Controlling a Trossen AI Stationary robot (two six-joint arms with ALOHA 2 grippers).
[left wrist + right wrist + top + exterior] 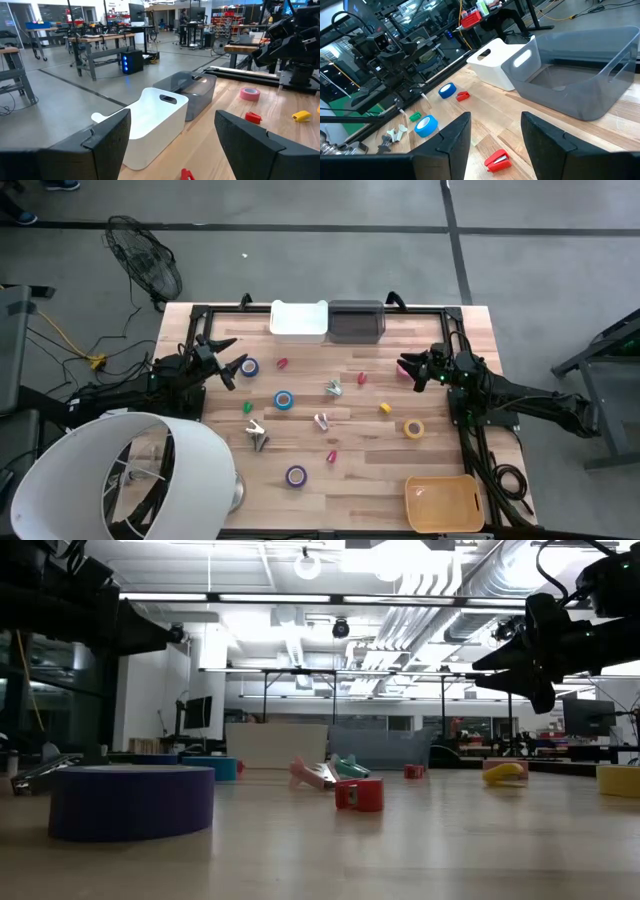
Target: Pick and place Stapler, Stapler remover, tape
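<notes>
Grippers both empty and open: left gripper (229, 364), right gripper (410, 368); we'd centre over the small red stapler (361, 378) first.

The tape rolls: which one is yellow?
The yellow tape roll lying nearest the orange tray, on the right arm's side. The other rolls are blue, purple or pink.

The high view looks straight down on the whole table (380, 480). The low view sits at tabletop level, close behind a purple tape roll (131, 802), facing the room. Each wrist view looks forward along the table; both share the white bin (150, 125) and grey bin (580, 75) with the high view.
</notes>
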